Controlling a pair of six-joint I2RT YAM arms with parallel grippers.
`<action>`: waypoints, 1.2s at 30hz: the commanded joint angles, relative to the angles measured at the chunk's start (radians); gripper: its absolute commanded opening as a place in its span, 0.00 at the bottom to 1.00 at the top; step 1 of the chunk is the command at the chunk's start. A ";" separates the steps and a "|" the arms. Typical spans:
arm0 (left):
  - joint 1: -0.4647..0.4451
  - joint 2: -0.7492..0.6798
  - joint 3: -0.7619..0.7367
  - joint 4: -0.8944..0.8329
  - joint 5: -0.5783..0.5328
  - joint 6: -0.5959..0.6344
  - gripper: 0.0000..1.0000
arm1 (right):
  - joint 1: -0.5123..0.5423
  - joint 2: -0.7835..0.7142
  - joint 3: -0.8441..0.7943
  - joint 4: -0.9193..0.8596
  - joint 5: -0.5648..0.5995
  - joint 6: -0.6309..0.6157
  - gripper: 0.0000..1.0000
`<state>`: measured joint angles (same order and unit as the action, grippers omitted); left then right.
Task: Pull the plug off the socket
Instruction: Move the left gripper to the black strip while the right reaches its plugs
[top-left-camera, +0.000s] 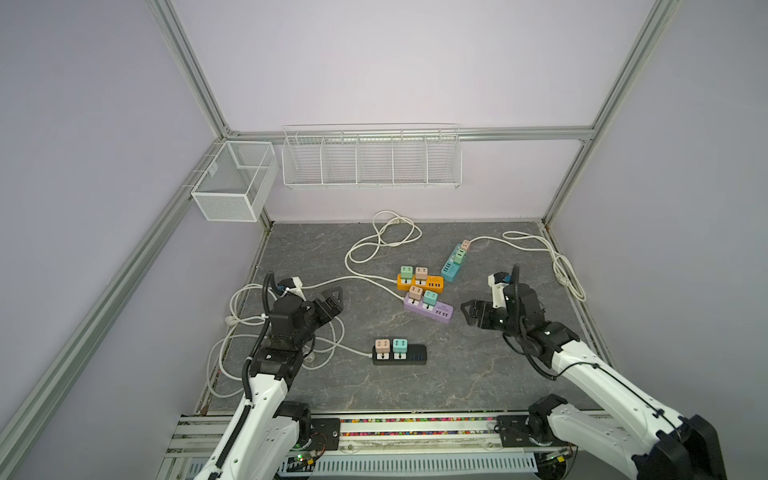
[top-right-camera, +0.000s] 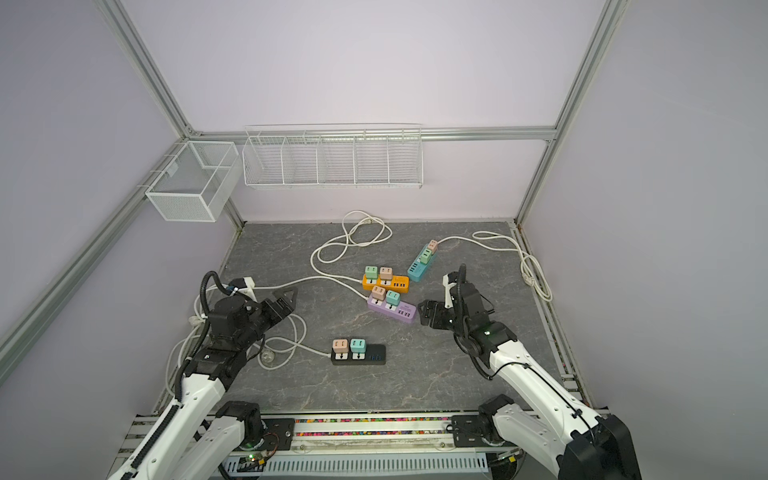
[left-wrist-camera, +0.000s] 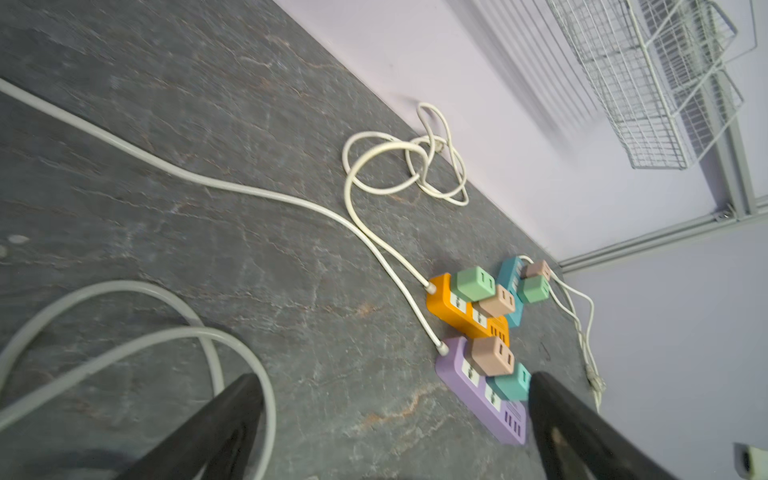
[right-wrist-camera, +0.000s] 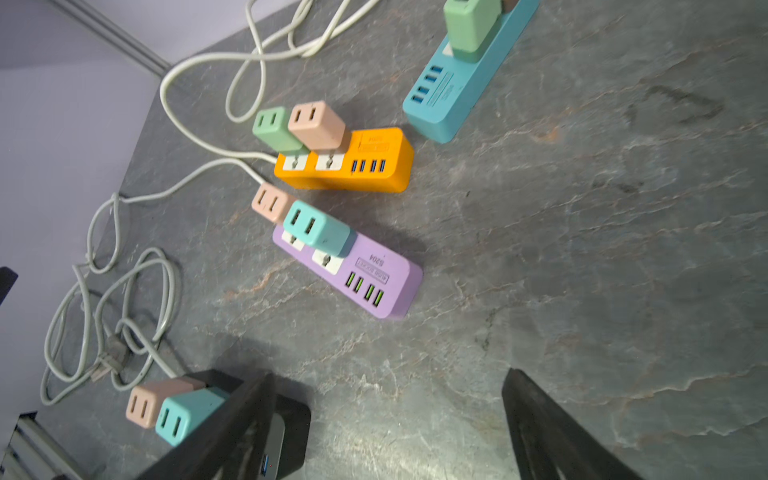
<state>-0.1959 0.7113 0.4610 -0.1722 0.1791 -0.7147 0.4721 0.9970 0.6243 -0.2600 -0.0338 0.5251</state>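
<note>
Right wrist view: the right fingers (right-wrist-camera: 249, 411) stand spread and empty above the tabletop (right-wrist-camera: 582, 249), as do the left fingers (left-wrist-camera: 232, 411). Beyond them the teal plug (right-wrist-camera: 318, 228) sits in the purple power strip (right-wrist-camera: 374, 278), just beside a pink plug (right-wrist-camera: 270, 203). Unbraced, the strip could lift with the plug, and fingers this wide could catch the 2 plugs together.

Four scattered power strips (top-left-camera: 412, 356), flat, two pastel plugs (top-left-camera: 382, 345) upright in each.

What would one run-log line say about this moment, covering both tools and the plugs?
left tool: open, empty | right tool: open, empty, near purple strip | plugs: all seated
</note>
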 joint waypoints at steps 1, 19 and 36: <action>-0.021 -0.049 -0.031 -0.076 0.056 -0.046 1.00 | 0.044 0.026 -0.024 -0.022 -0.028 0.034 0.88; -0.338 -0.204 -0.105 -0.336 -0.073 -0.205 0.85 | 0.285 0.169 -0.091 0.162 -0.123 0.137 0.88; -0.568 -0.113 -0.221 -0.209 -0.098 -0.355 0.49 | 0.411 0.386 -0.045 0.336 -0.140 0.104 0.97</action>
<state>-0.7536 0.5762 0.2554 -0.4438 0.0940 -1.0416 0.8742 1.3567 0.5571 0.0200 -0.1577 0.6384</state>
